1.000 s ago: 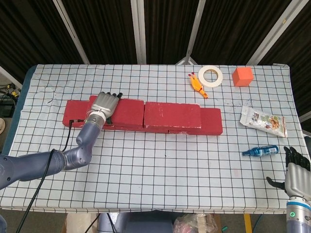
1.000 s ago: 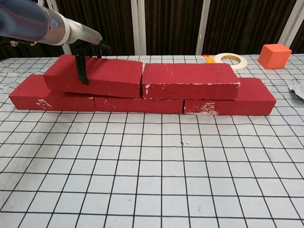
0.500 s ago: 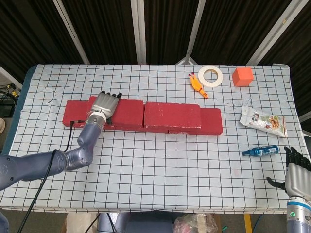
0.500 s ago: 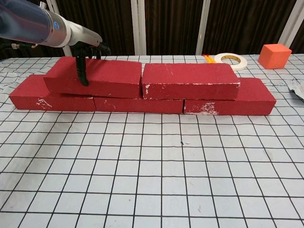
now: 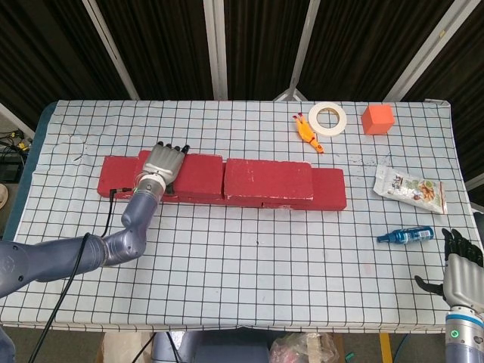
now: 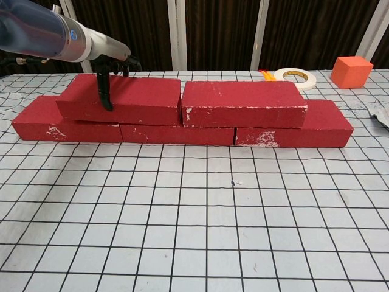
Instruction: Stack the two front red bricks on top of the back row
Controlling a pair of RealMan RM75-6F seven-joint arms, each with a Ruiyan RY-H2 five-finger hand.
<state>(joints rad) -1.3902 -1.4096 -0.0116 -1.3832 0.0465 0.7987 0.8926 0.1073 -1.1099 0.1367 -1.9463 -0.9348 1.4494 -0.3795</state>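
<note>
Three red bricks form the back row [image 5: 330, 190] [image 6: 316, 131] on the checked table. Two more red bricks lie on top of it. The upper right brick [image 5: 268, 180] [image 6: 243, 100] sits right of centre. The upper left brick [image 5: 198, 174] [image 6: 143, 97] butts against it. My left hand [image 5: 161, 165] [image 6: 112, 58] spans the upper left brick, thumb down its front face and fingers reaching over the top to its back edge. My right hand [image 5: 460, 266] hovers at the table's near right corner, fingers spread and holding nothing.
At the back right lie a white tape roll [image 5: 327, 118] [image 6: 295, 75], an orange cube [image 5: 377, 119] [image 6: 351, 70] and a yellow toy [image 5: 306, 134]. A snack packet [image 5: 410, 189] and a blue bottle [image 5: 405, 235] lie on the right side.
The upper left brick has shifted very slightly under my left hand. The right hand has not moved.
</note>
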